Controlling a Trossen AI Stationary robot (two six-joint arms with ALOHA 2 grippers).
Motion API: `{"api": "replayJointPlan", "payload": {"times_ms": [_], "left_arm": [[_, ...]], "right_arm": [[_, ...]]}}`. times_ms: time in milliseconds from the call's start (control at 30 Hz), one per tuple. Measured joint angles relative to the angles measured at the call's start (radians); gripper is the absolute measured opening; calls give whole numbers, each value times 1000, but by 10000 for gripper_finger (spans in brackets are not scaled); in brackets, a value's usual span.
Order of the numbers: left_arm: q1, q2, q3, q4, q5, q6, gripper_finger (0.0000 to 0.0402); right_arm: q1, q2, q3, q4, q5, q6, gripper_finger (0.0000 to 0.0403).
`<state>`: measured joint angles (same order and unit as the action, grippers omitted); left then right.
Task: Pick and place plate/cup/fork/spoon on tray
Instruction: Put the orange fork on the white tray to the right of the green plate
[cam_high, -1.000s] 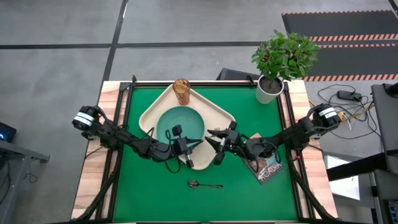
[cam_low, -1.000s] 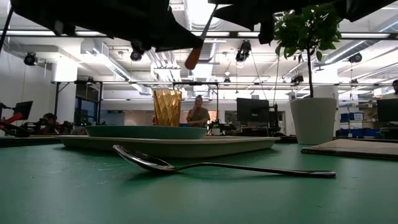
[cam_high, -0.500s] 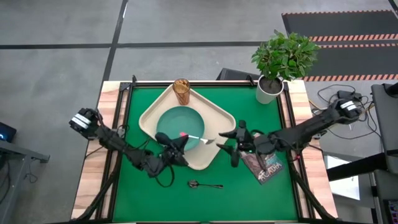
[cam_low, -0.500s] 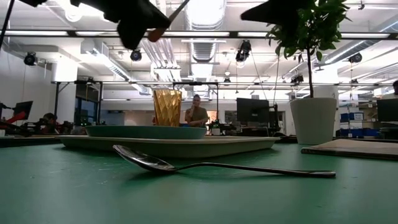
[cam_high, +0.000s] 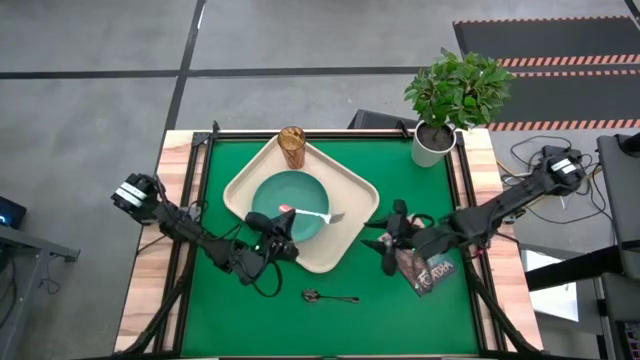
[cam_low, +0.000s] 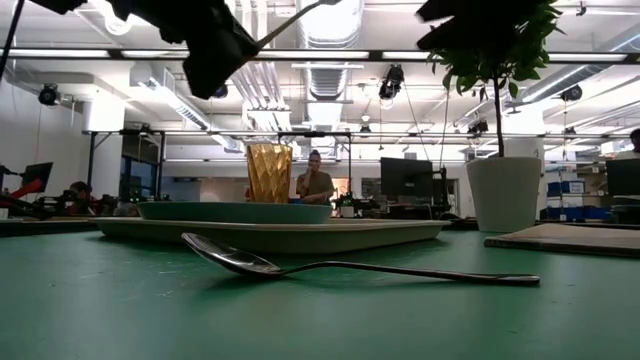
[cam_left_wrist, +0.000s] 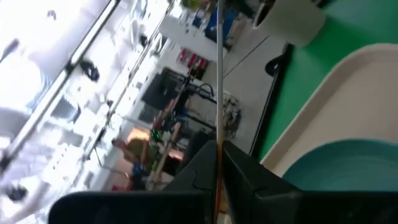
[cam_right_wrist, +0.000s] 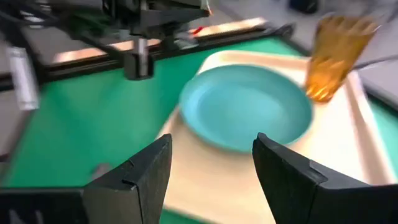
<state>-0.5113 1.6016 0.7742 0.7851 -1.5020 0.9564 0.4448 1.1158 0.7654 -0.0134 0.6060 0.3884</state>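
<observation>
A table (cam_high: 250, 320) with a green mat and pale wooden side edges carries everything. The cream tray (cam_high: 352, 190) lies on the mat toward the far left, turned at an angle to the table's edges. The dark spoon (cam_high: 330, 296) lies alone on the mat near the front edge, just in front of the tray. A picture-covered book (cam_high: 432, 275) lies at the right, and a white plant pot (cam_high: 431, 147) stands at the far right corner

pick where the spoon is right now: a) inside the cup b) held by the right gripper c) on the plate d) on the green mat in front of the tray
d: the spoon lies flat on the green mat, clear of the tray, with no gripper touching it.
</observation>
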Motion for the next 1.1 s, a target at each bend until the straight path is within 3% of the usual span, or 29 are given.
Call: {"api": "replayJointPlan", "payload": {"times_ms": [133,233,433,500,567,733,867,1100], "left_arm": [[13,0,0,1,-5,-100,0],[19,0,0,2,-4,-252,0],[20,0,0,4,5,-443,0],[20,0,0,6,37,-475,0],[20,0,0,19,82,-500,0],[23,0,1,20,156,-559,0],[24,0,2,20,162,-561,0],[24,0,2,20,163,-561,0]], "right_arm": [[9,145,0,211,149,-91,210],[6,270,0,488,215,-239,210],[-34,488,0,1220,225,-632,210],[-59,540,8,1381,225,-708,210],[-85,570,22,1429,205,-741,210],[-145,601,81,1370,152,-644,210],[-172,600,109,1310,59,-617,210],[-190,598,162,1265,52,-596,183]]}}
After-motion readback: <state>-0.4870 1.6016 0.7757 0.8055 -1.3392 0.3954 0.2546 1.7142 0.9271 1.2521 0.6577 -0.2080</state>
